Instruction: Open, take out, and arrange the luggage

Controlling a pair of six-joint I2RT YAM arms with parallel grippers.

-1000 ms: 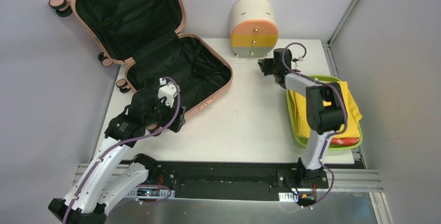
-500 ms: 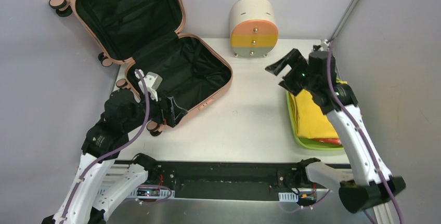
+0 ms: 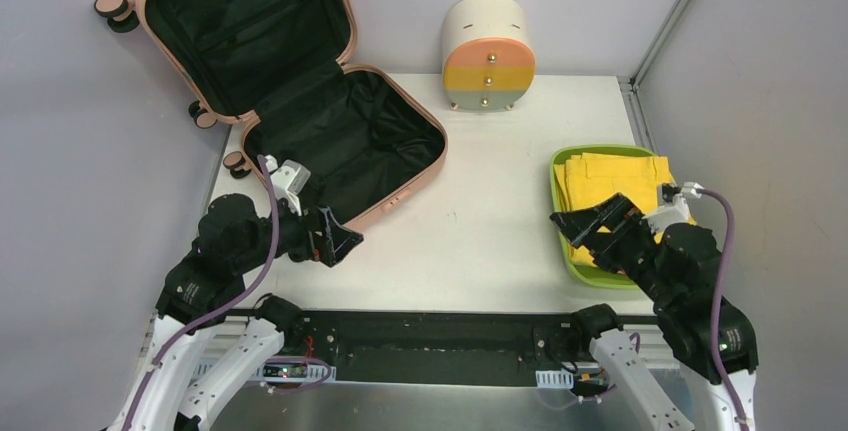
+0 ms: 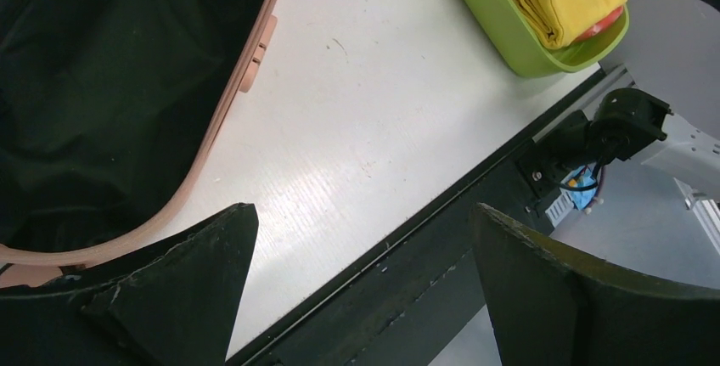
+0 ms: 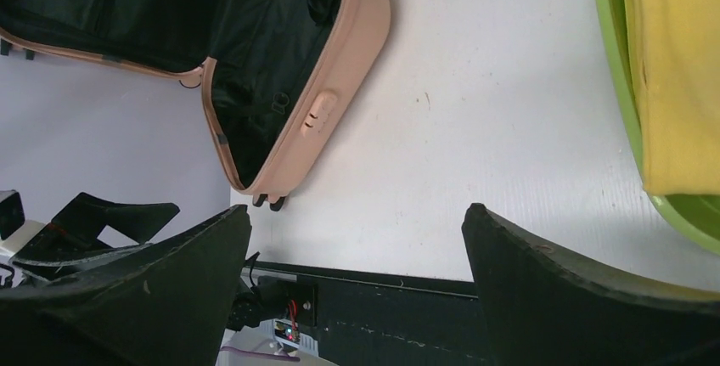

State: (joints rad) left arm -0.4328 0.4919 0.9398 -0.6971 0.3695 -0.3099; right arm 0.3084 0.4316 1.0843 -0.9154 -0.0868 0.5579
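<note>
Left pincer point(image 3: 338, 236) wide open, empty, lower left beside opened luggage point(image 3: 345, 136); right pincer point(image 3: 582, 229) wide open, empty, over green tray point(image 3: 553, 183) rim, lower right.

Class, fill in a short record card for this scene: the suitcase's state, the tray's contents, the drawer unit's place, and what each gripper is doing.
Suitcase: peach-pink hard-shell suitcase, open, lid propped back, only black lining showing inside.
Tray: lime-green plastic tray holds folded yellow cloth.
Drawer unit: cream cylindrical drawer unit at the far edge of the white table, drawers shut.
Left gripper: open, empty, by the suitcase's near corner.
Right gripper: open, empty, above the tray's near end.
</note>
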